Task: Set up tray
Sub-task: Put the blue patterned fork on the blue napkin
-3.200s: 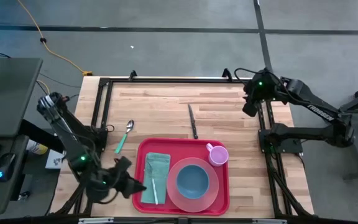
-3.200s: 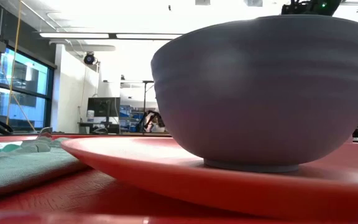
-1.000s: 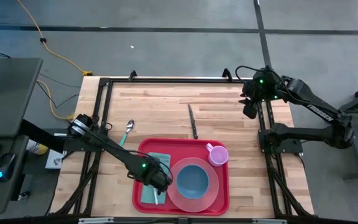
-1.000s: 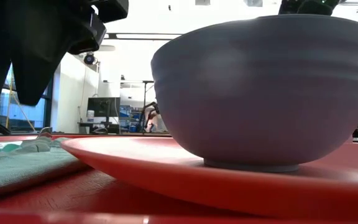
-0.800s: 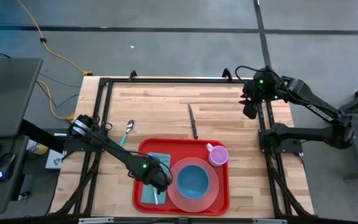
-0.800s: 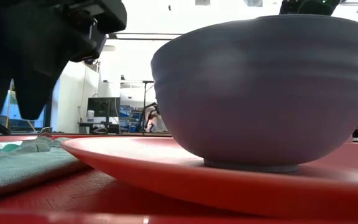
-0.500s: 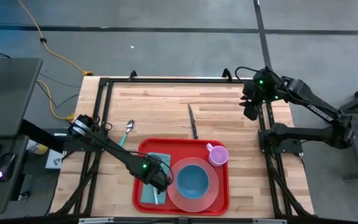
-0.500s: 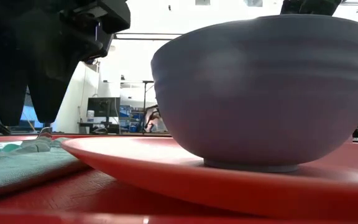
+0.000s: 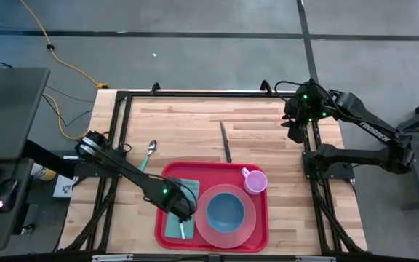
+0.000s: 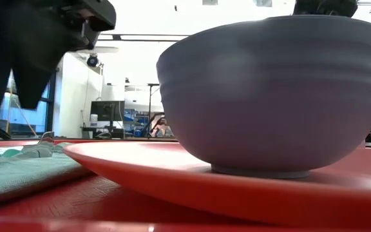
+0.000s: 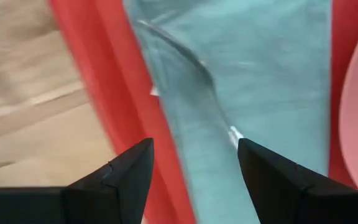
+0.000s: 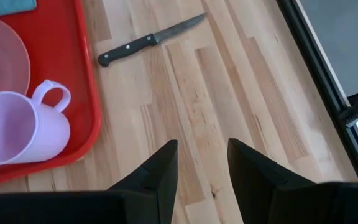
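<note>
The tray (image 9: pixel 262 225) sits at the near edge of the wooden tabletop (image 9: pixel 195 124). The left gripper (image 9: pixel 183 212) hangs over the green napkin (image 9: pixel 172 218), jaws wide, empty. The right gripper (image 9: pixel 297 125) waits, jaws part open, empty. Risk: descending jaws could snag the napkin. Grey floor (image 9: pixel 195 51) surrounds

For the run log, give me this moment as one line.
left gripper: open, over napkin on tray | right gripper: empty, waiting at far right table edge | knife, spoon: off tray

One tray (image 9: pixel 259 225), plate (image 9: pixel 247 227), bowl (image 9: pixel 225 210), cup (image 9: pixel 254 180), napkin (image 9: pixel 172 225), fork (image 9: pixel 181 230), knife (image 9: pixel 225 141), spoon (image 9: pixel 146 158).
</note>
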{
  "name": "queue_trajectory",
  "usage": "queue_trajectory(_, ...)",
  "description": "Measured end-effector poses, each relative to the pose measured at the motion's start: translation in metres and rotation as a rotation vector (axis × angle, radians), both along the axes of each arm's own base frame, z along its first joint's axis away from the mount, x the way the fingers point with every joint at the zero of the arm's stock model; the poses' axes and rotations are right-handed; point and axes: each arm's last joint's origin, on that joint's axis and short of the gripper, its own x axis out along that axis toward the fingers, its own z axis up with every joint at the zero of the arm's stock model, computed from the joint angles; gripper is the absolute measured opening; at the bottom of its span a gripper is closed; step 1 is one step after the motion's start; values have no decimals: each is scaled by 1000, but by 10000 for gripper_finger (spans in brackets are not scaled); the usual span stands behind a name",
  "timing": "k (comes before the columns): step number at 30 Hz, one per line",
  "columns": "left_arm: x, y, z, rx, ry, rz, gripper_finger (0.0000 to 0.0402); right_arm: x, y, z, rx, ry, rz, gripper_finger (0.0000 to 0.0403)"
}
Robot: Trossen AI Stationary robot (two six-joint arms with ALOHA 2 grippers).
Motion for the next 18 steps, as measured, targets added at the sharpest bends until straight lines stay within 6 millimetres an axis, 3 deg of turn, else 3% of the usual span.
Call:
queue_trajectory(6, -4, 6, 2, 36, 40, 6, 215, 0, 0, 0, -12, 3, 18, 119)
queue_trajectory(18, -8, 11, 2, 130, 55, 3, 15, 2, -1, 2, -30, -23, 16, 119)
